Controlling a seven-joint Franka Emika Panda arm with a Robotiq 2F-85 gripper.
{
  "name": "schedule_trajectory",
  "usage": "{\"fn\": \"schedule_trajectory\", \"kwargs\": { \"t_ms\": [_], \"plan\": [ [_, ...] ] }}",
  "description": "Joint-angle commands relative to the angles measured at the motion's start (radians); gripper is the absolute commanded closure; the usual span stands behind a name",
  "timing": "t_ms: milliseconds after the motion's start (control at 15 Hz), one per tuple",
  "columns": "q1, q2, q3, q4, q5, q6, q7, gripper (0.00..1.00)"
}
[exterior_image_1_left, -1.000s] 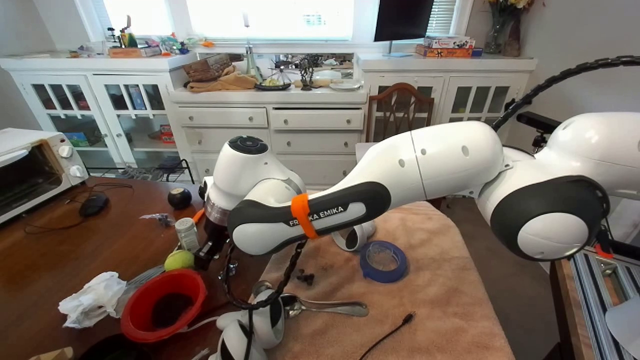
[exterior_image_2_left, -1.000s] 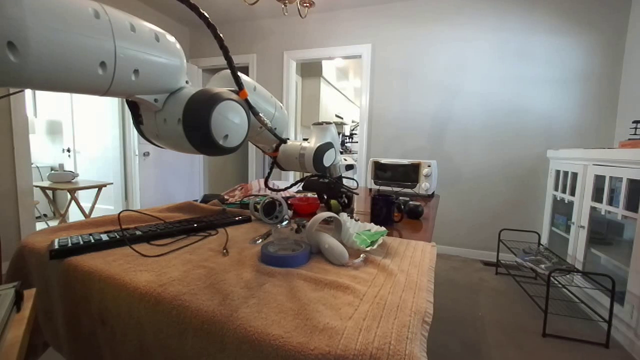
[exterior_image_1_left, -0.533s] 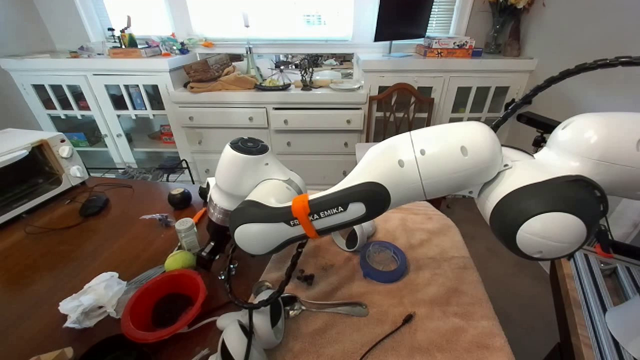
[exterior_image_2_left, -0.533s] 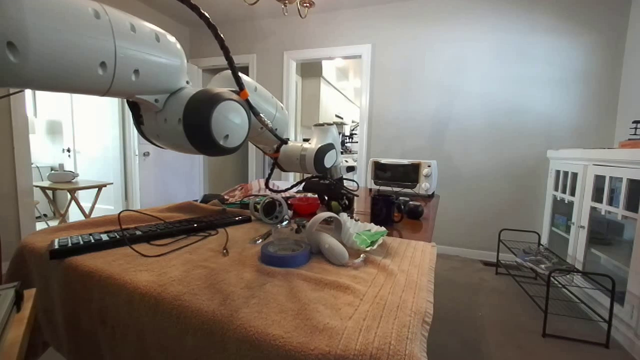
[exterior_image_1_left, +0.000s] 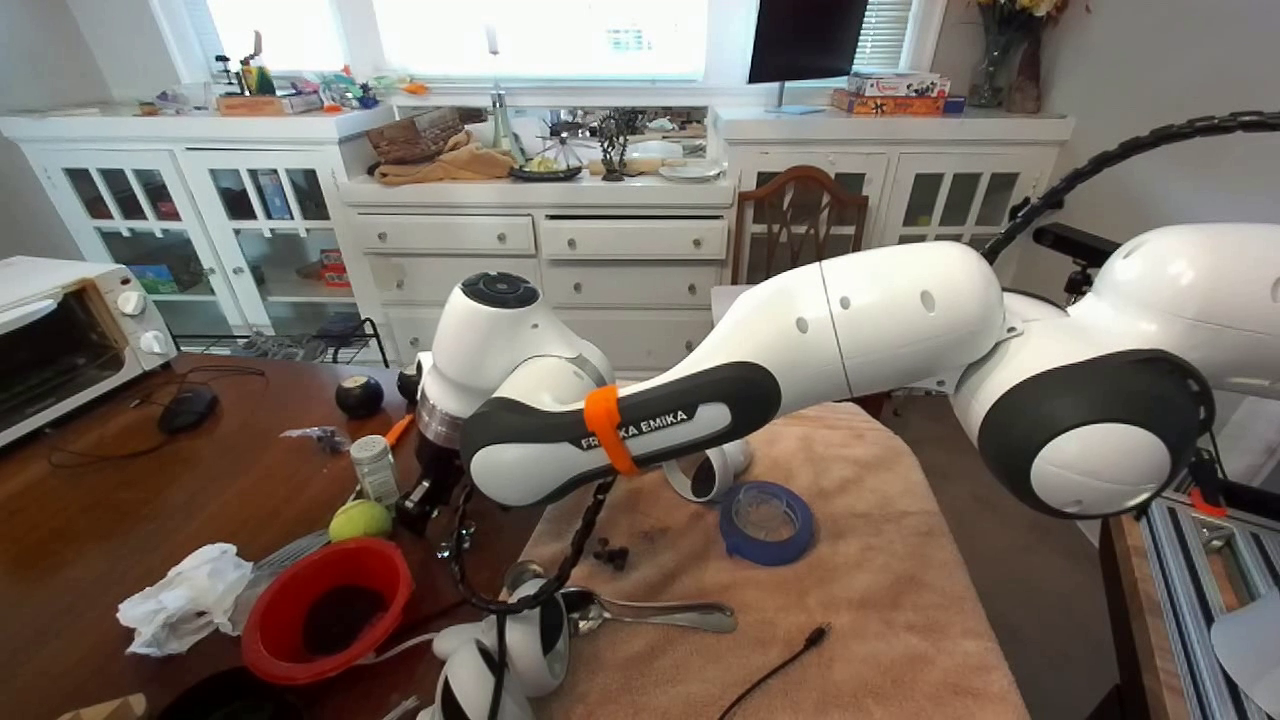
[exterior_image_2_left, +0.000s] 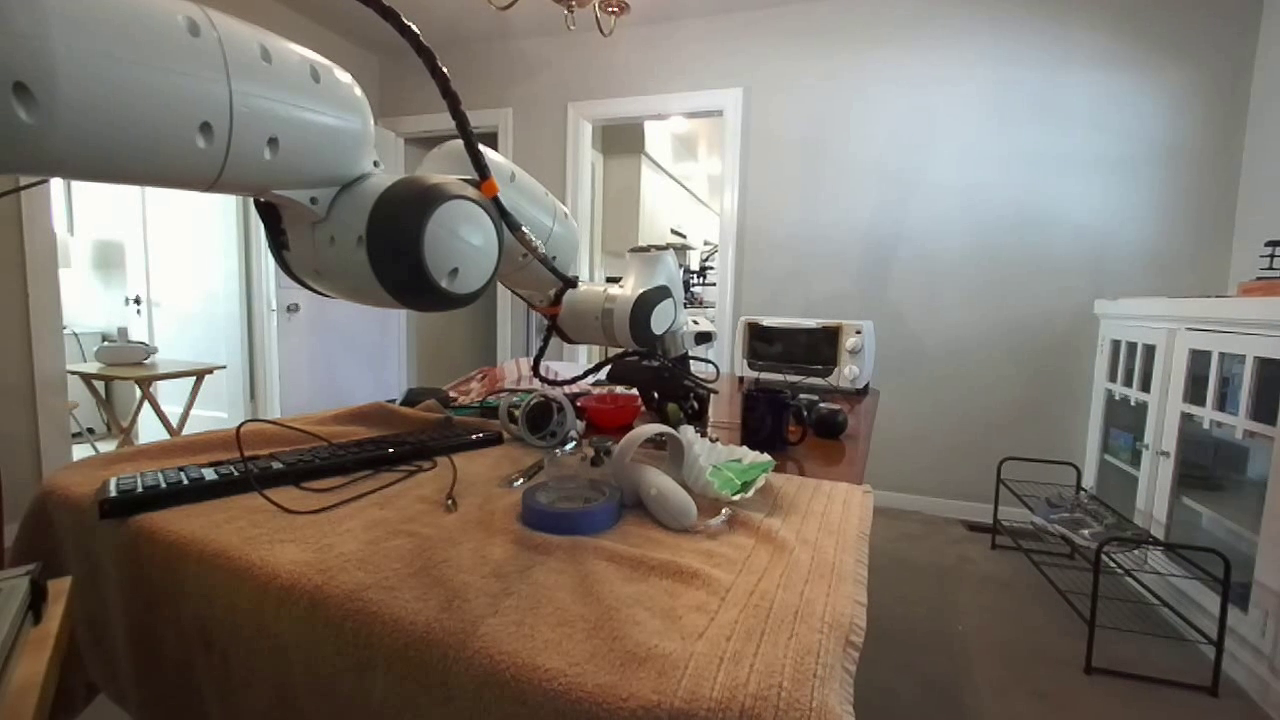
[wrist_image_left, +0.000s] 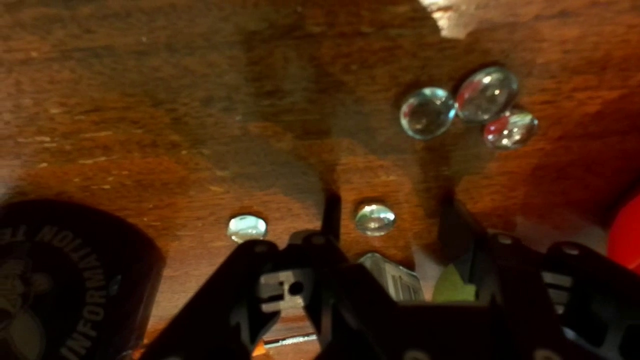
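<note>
Mug (wrist_image_left: 85, 300): left of the fingers (wrist_image_left: 331, 220) in the wrist view, well apart.
Stray bead (wrist_image_left: 246, 228): just outside that view's left finger.
Gripper (wrist_image_left: 393, 220): in an exterior view, slid slightly away from the ball (exterior_image_1_left: 361, 521) over the last second. Fingers part-way apart, nothing held.
Mid bead (wrist_image_left: 375, 220): in the gap, nearer the left finger, lying on the table (wrist_image_left: 125, 115). That shift seems to leave this, not the ball, framed by the fingers. Long axis runs across, finger to finger; smooth oval, pointing neither way. Tips are dark here, so whether they reach down to its level I can't tell.
Ball: past the gap, partly covered by the right finger.
Bead trio (wrist_image_left: 487, 95): ahead of the right finger, clustered together.
Bowl (wrist_image_left: 625, 235): right of the fingers, well apart, cut by the view's edge.
</note>
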Motion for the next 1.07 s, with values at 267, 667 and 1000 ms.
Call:
{"fn": "schedule_trajectory", "kwargs": {
  "t_ms": [267,667,1000],
  "plan": [
    [0.003,0.009,-0.033,-0.002,-0.005,-0.023,0.007,0.6],
    [0.006,0.02,-0.042,0.009,-0.013,-0.019,-0.019,0.95],
    [0.013,0.003,-0.04,0.024,-0.015,-0.05,-0.043,0.95]
  ]
}}
